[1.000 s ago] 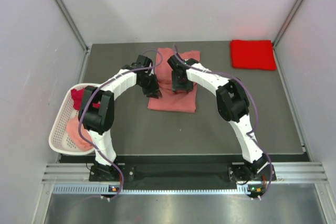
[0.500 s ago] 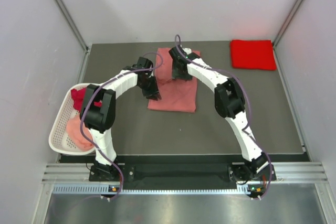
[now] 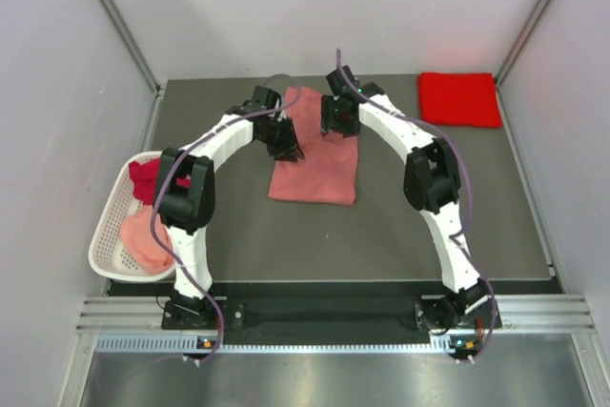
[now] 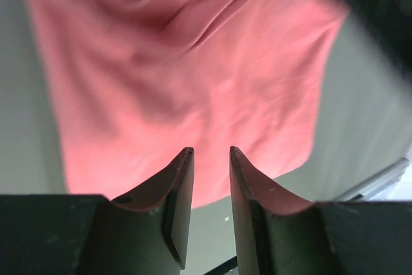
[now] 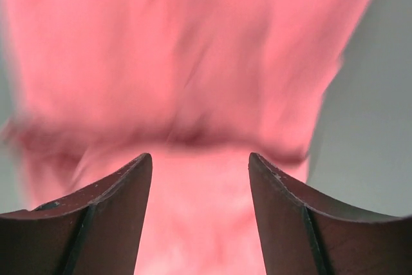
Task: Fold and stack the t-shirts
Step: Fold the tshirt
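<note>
A salmon pink t-shirt (image 3: 319,171) lies flat in the middle of the dark table, partly folded into a tall strip. My left gripper (image 3: 287,146) hovers over its left part, about midway along its length. In the left wrist view the left gripper (image 4: 209,151) has a narrow gap between its jaws with nothing in it, and the shirt (image 4: 193,69) lies below. My right gripper (image 3: 336,122) is over the shirt's far part. In the right wrist view the right gripper (image 5: 199,158) is wide open above blurred pink cloth (image 5: 193,62). A bright red folded t-shirt (image 3: 459,99) lies at the far right.
A white slotted basket (image 3: 103,235) stands at the table's left edge with a dark crimson shirt (image 3: 145,176) and a pink shirt (image 3: 148,240) in it. Grey walls and metal posts close in the left, far and right sides.
Both grippers have moved toward the far end of the salmon shirt; the right one went from the shirt's middle to its far part. The shirt lies about as before.
</note>
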Action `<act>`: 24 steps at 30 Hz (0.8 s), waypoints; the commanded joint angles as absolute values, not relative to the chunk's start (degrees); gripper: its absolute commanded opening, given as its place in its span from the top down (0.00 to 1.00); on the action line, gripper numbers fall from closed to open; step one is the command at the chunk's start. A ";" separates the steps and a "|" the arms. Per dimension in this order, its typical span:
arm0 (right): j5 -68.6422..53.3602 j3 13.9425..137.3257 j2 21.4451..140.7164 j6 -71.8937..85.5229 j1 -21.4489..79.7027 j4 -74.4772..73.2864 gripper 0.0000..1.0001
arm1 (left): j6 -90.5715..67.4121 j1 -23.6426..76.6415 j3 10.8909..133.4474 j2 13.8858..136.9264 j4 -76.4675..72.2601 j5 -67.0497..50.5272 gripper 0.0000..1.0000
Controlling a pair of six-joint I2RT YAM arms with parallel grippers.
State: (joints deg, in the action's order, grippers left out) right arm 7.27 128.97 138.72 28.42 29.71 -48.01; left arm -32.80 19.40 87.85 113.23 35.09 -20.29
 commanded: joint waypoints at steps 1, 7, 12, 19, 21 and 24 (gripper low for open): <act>-6.92 123.51 127.98 24.44 30.06 -50.62 0.38 | -31.55 18.55 94.98 118.20 32.86 -25.04 0.66; -18.18 103.56 115.59 24.43 30.06 -44.95 0.54 | -29.36 17.67 103.53 127.70 36.30 -28.04 0.68; -35.02 89.42 111.36 25.40 30.06 -36.93 0.78 | -27.95 16.88 105.29 130.34 36.47 -26.11 0.69; -35.16 81.13 114.34 22.06 29.62 -35.16 0.97 | -24.26 16.17 112.92 134.64 36.82 -24.26 0.69; -35.07 79.38 114.08 22.15 28.83 -34.89 0.97 | -23.12 16.00 114.95 137.36 37.09 -24.26 0.69; -35.07 78.58 112.15 21.89 28.30 -35.42 0.97 | -21.37 16.08 119.70 139.92 39.63 -23.03 0.70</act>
State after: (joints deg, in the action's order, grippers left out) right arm -33.56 78.30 114.41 23.46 29.21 -38.22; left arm -25.28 16.36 115.59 137.62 37.69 -25.23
